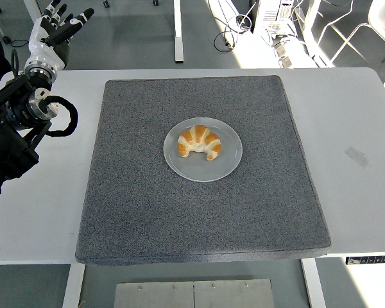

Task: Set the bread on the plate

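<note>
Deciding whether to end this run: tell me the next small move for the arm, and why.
Probably just bring the left hand down to rest beside the grey mat. The bread already lies on the plate, and the hand is open, empty and far off at the table's back left corner.

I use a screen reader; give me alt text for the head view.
A croissant lies on a clear round plate at the middle of a grey mat on a white table. The left robot hand, fingers spread and empty, is raised past the table's far left corner.
</note>
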{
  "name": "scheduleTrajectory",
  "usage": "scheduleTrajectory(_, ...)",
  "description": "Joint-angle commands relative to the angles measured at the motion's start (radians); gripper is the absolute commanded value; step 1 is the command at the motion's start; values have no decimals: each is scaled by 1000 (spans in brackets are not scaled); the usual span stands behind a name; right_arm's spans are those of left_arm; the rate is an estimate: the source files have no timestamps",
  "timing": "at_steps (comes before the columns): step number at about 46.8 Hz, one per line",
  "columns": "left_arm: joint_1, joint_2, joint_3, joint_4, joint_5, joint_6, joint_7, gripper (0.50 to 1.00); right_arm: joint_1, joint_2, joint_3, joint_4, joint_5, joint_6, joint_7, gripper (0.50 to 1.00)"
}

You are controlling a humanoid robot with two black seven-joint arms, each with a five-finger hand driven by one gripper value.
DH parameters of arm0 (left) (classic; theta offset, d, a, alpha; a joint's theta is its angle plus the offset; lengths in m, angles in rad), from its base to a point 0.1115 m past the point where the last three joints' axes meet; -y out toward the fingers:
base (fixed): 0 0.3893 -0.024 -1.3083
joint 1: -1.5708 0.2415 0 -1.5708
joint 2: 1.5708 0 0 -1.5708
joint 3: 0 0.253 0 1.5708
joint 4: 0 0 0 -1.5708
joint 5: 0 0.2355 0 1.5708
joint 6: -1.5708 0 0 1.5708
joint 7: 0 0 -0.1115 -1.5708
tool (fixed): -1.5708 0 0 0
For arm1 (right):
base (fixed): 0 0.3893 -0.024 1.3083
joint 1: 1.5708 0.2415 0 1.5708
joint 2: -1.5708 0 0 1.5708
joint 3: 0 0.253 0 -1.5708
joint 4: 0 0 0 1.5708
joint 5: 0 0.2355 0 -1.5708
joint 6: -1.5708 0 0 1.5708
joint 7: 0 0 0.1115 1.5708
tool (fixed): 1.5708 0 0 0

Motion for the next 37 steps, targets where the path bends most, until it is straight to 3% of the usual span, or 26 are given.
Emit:
scheduleTrajectory(1,-1,1,2,0,2,-11,-5,972,0,0,0,0,0,0,0,1000)
scheduleTrajectory(11,0,1,8,7,9,-26,-78,974,0,0,0,0,0,0,0,1000)
scheduleTrajectory(37,28,-38,10,11,2,-26,-84,974,0,0,0,0,0,0,0,1000)
